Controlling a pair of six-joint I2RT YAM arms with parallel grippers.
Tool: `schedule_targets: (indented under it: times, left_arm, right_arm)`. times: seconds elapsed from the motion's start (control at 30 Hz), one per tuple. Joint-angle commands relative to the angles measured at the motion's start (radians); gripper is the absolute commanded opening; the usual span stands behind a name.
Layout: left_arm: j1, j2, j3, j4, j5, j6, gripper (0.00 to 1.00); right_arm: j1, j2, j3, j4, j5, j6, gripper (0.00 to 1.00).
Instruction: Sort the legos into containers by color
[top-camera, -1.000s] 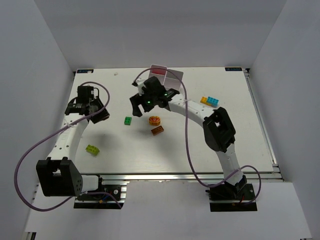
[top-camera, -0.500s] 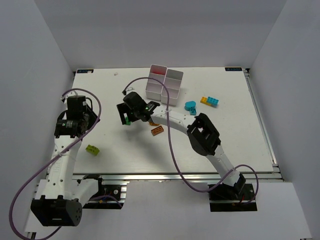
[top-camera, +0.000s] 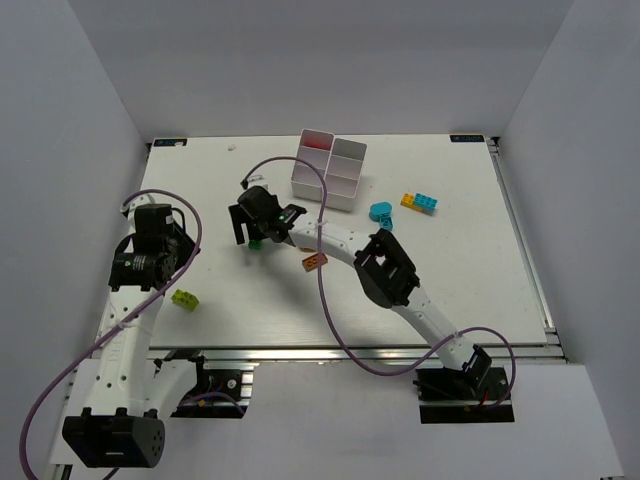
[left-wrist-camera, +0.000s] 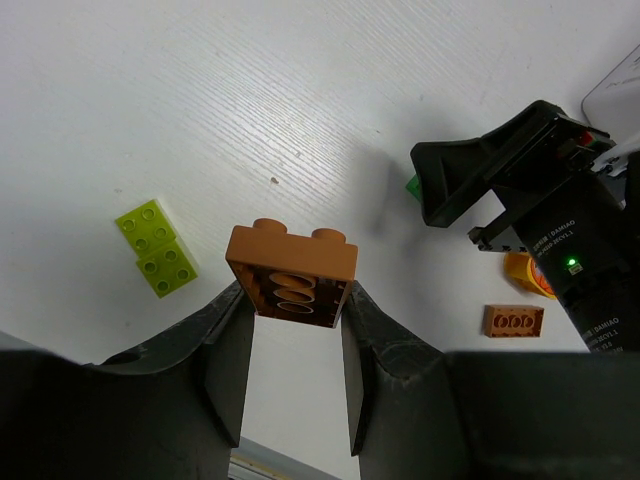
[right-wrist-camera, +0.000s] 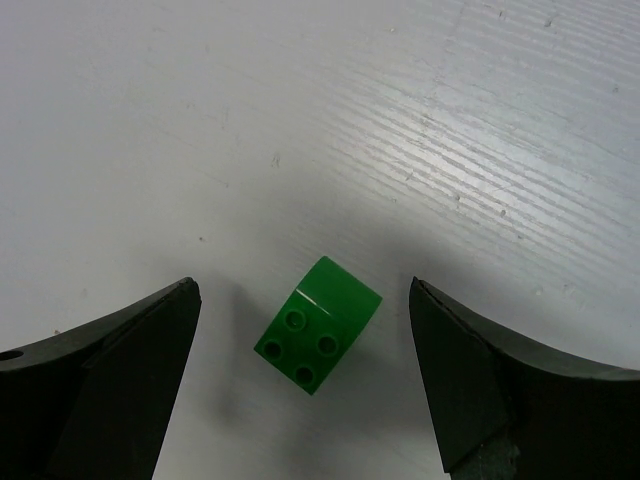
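Green brick (right-wrist-camera: 318, 338), light, rigid, slick plastic, lies on the tabletop (right-wrist-camera: 400, 100) between the wide-spread right fingers (right-wrist-camera: 110, 380); pinch its flat sides. Left fingers (left-wrist-camera: 225, 365) clamp an orange-brown brick (left-wrist-camera: 291, 275). The containers (top-camera: 345, 185) sit at one o'clock.

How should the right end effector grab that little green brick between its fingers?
Grip the small green plastic brick by two opposite smooth side walls, coming straight down. Its studded face points up and it sits diagonal to the open right end effector, so I'd twist the wrist first to meet flat walls, not corners.
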Motion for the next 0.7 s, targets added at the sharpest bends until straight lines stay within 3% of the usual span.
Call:
schedule_targets:
  times: [0.0, 0.2, 0.67]
  left_arm:
    - [0.004, -0.004, 0.013, -0.001, -0.01, 0.01, 0.0]
    - [0.004, 0.001, 0.022, -0.001, -0.006, 0.015, 0.0]
    - [0.004, -0.031, 0.016, -0.012, -0.01, -0.002, 0.0]
  right_arm:
    - [0.01, 0.011, 0.039, 0.008, 0.05, 0.026, 0.89]
    - [0.019, -0.01, -0.038, 0.005, 0.059, -0.002, 0.86]
    - [0.056, -0.032, -0.112, -0.005, 0.05, -0.006, 0.67]
